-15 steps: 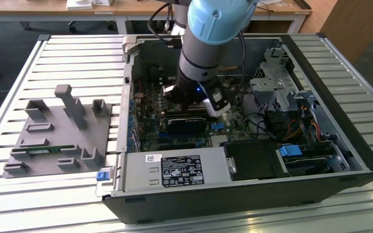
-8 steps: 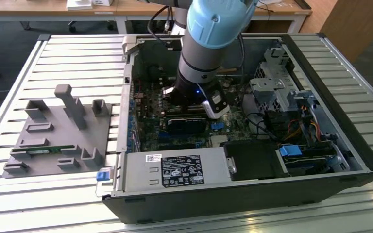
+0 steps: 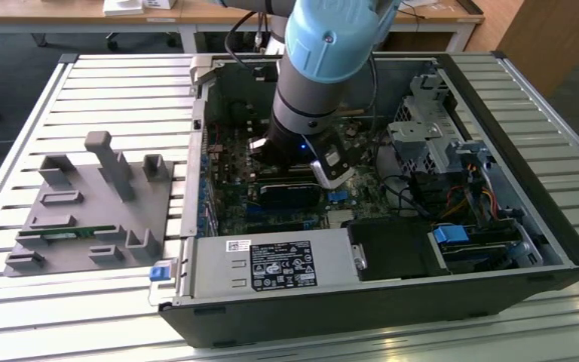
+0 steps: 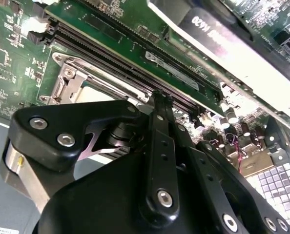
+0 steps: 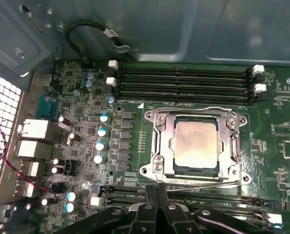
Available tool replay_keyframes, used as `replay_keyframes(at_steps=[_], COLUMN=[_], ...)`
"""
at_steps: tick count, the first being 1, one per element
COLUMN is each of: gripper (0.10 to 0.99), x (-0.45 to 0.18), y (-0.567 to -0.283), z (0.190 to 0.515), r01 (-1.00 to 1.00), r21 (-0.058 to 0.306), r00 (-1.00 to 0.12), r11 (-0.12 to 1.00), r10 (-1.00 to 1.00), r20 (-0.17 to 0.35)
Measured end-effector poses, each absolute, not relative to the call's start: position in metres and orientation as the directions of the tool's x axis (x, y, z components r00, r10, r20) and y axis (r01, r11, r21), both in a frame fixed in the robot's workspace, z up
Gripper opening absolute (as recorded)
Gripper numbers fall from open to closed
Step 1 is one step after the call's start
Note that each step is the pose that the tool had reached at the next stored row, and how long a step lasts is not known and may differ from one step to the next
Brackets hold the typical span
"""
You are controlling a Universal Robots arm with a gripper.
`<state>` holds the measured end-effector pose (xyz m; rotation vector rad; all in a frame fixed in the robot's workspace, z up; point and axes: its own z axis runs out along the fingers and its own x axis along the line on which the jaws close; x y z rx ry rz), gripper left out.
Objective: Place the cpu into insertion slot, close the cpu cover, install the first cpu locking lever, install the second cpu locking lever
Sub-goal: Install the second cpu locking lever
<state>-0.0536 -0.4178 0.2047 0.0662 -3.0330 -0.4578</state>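
In the exterior view, an open black metal computer case (image 3: 531, 226) lies on its side on a slatted white metal table (image 3: 118, 98); inside it sit a green circuit board (image 3: 231, 197), a grey power supply box with a black label (image 3: 269, 265) and silver drive cages with blue tabs (image 3: 451, 234); the grey and light-blue robot arm (image 3: 315, 68) reaches down into the case over the board; on the exterior view's left, a grey plastic fixture block (image 3: 93, 211) rests on the table, holding a small green card in 1 of its recesses.

In the second wrist view, the black gripper (image 4: 160, 96) hangs close above the board, its 2 fingers pressed together with nothing between them; the tip lies beside a corner of the silver-grey square metal cpu cover (image 4: 67, 78) and near the long black memory slots (image 4: 111, 56).

In the first wrist view, the small flat silver-topped cpu (image 5: 196, 144) sits in the square black insertion slot (image 5: 196, 171); the cpu cover lies flat around it, framing the chip through its window; a thin silver wire locking lever (image 5: 203, 184) runs along the cover's near edge; the closed fingertips stand just beside that lever; 4 long black memory slots (image 5: 184, 82) lie beyond the socket.
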Motion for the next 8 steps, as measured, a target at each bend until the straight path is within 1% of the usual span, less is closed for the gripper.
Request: replay_keyframes(at_steps=[8], gripper=[0.106], x=[-0.0541], y=[-0.4183], z=[0.1977], r01=[-0.032], r21=[0.32], r00=[-0.996], r11=[0.947], r10=[-0.055], r20=[0.065])
